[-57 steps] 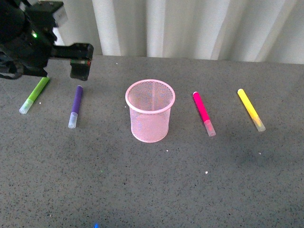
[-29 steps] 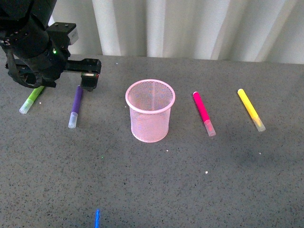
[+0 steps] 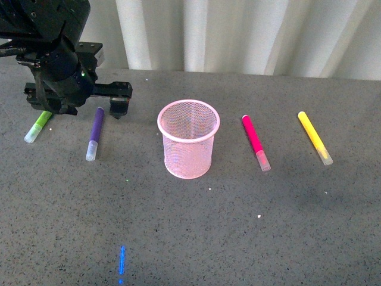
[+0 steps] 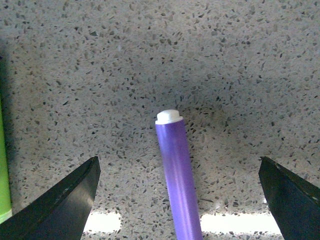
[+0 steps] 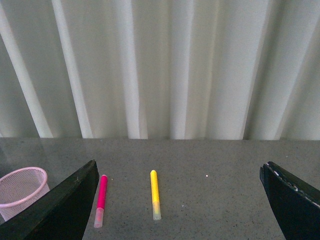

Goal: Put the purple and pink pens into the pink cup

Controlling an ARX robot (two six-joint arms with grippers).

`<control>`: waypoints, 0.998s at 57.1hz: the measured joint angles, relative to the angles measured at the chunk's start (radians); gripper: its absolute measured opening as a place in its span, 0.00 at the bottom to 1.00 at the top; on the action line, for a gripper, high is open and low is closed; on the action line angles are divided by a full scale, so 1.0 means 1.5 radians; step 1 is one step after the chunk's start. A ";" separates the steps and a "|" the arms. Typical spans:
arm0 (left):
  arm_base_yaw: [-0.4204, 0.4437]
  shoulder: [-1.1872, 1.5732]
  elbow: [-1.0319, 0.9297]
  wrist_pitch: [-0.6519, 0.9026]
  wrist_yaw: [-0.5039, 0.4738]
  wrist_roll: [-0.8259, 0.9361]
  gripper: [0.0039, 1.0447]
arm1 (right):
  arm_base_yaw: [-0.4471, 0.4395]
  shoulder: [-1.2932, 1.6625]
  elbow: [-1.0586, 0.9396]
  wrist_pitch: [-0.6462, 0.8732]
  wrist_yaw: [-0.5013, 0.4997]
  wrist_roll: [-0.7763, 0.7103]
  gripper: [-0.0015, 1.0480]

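The purple pen (image 3: 94, 132) lies on the grey table left of the pink cup (image 3: 188, 138), which stands upright in the middle. The pink pen (image 3: 255, 142) lies right of the cup. My left gripper (image 3: 83, 101) hovers open over the purple pen's far end. In the left wrist view the purple pen (image 4: 176, 170) lies between the wide-open fingers (image 4: 65, 205) of the left gripper (image 4: 178, 165), touching neither. My right gripper (image 5: 178, 170) is open and empty, off to the side; its view shows the cup (image 5: 20, 192) and pink pen (image 5: 101, 199).
A lime-green marker (image 3: 38, 126) lies left of the purple pen, partly under my left arm, and shows at the left wrist view's edge (image 4: 4, 170). A yellow marker (image 3: 314, 137) lies right of the pink pen. White curtains hang behind the table.
My left arm has moved lower over the purple pen's far end. A blue streak of light has grown longer at the table's front.
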State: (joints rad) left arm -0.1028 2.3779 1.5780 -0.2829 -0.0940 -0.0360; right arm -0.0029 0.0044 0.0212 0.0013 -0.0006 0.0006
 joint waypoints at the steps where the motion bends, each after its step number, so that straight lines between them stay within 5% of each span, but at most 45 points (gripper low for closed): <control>1: -0.001 0.001 0.001 0.000 0.000 -0.001 0.94 | 0.000 0.000 0.000 0.000 0.000 0.000 0.93; 11: -0.006 0.014 0.007 -0.001 0.007 0.000 0.92 | 0.000 0.000 0.000 0.000 0.000 0.000 0.93; 41: -0.010 0.026 0.006 0.019 0.013 -0.039 0.13 | 0.000 0.000 0.000 0.000 0.000 0.000 0.93; 57: -0.023 0.024 -0.006 0.042 0.005 -0.070 0.12 | 0.000 0.000 0.000 0.000 0.000 0.000 0.93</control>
State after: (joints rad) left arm -0.1379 2.4134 1.5688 -0.2195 -0.0868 -0.1406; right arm -0.0029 0.0044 0.0212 0.0013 -0.0006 0.0006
